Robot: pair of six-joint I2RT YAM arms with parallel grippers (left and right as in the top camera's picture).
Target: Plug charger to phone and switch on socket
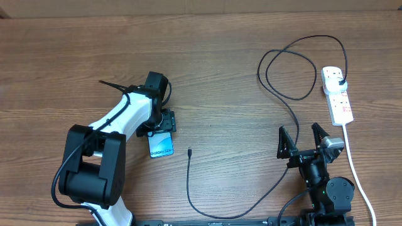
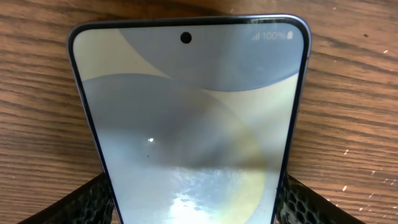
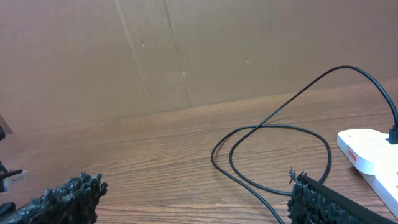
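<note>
While left gripper [image 2: 196,193] clamps phone [image 1: 161,147] sides, long axis runs fore-aft, Galaxy end toward robot.

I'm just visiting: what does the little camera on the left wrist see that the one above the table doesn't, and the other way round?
Only the left wrist view: the phone close up, showing its front camera hole and a 100% battery mark, and the left gripper with its black fingers against both long edges.

Only the overhead view: the white socket with the black plug in it, the charger looping across the table to its loose tip, and the open right gripper.

Both: the phone, the left gripper and the wooden table.
</note>
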